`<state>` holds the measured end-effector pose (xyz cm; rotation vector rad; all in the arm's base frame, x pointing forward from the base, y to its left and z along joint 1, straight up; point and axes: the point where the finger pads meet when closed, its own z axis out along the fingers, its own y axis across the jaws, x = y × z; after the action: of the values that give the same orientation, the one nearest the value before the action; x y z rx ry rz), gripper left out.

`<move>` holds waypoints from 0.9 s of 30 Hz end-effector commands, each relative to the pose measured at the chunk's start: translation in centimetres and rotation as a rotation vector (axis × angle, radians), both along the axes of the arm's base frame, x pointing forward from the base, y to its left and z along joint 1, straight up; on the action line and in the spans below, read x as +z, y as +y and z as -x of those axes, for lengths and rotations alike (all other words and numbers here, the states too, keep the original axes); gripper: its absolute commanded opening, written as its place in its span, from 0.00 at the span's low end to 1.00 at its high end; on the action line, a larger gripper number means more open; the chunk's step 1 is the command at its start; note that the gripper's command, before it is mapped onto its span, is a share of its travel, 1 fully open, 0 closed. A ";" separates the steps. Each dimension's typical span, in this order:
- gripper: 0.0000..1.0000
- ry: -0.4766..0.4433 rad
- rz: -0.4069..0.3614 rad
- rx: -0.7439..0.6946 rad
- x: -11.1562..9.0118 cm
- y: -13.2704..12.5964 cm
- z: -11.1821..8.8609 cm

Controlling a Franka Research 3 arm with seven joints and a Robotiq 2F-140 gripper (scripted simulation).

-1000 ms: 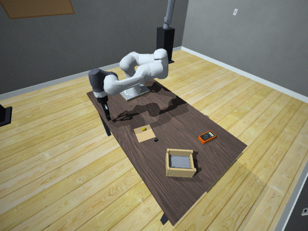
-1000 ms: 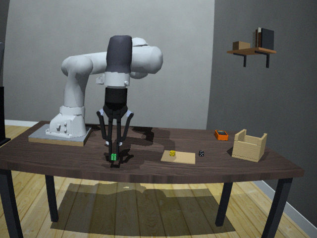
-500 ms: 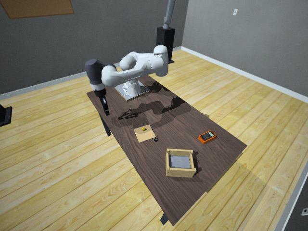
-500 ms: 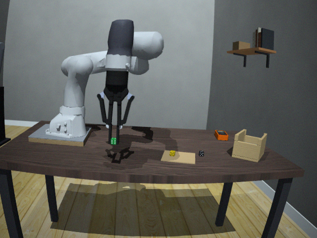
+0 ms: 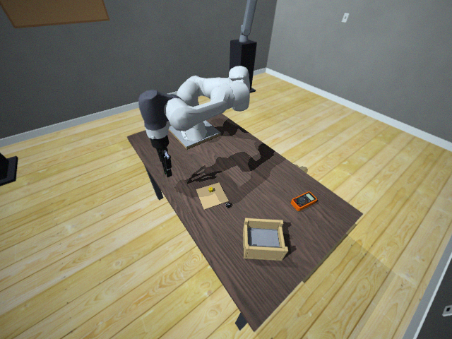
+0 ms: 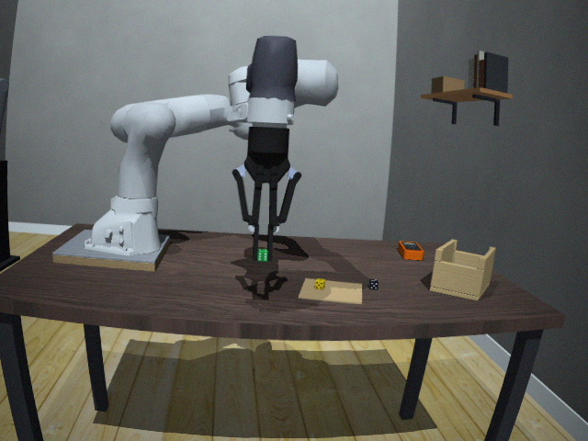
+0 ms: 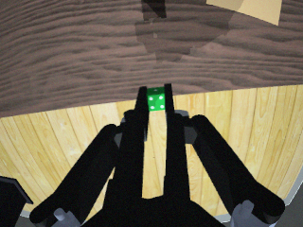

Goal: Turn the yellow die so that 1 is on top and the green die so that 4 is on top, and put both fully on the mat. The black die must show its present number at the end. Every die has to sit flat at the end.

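- The hand (image 5: 167, 174) (image 6: 263, 256) (image 7: 156, 96) grips the green die (image 6: 262, 254) (image 7: 156, 100) between its fingertips, above the worktop (image 5: 255, 189) (image 6: 199, 285) (image 7: 71, 61).
- The yellow die (image 5: 210, 189) (image 6: 319, 284) sits on the mat (image 5: 213, 200) (image 6: 338, 292) (image 7: 256, 8).
- The black die (image 5: 228, 205) (image 6: 373, 284) lies just beside the mat.
- Near the black die stands an open wooden box (image 5: 264, 254) (image 6: 459, 279).
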<state>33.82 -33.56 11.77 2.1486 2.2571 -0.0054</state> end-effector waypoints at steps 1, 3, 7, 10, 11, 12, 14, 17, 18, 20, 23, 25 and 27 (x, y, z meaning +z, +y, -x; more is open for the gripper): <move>0.18 0.004 -0.008 -0.188 -0.1 0.9 -2.3; 0.18 0.004 -0.008 -0.188 -0.1 0.9 -2.3; 0.18 0.001 -0.009 -0.228 0.1 2.8 -6.2; 0.18 0.001 -0.009 -0.243 0.1 3.7 -7.6; 0.18 0.001 -0.009 -0.245 0.1 3.8 -7.8; 0.18 0.001 -0.009 -0.249 0.1 4.0 -8.1; 0.18 0.001 -0.010 -0.261 0.1 4.8 -9.3; 0.18 0.001 -0.012 -0.285 0.1 6.4 -11.4; 0.18 0.001 -0.013 -0.293 0.0 7.0 -12.1; 0.18 0.001 -0.013 -0.299 0.0 7.4 -12.6; 0.18 0.003 -0.016 -0.319 -0.1 9.0 -14.4; 0.18 0.004 -0.018 -0.334 -0.2 10.3 -15.6; 0.18 0.005 -0.018 -0.340 -0.2 10.8 -16.1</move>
<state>48.81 -24.07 11.81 2.3405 2.0651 0.0077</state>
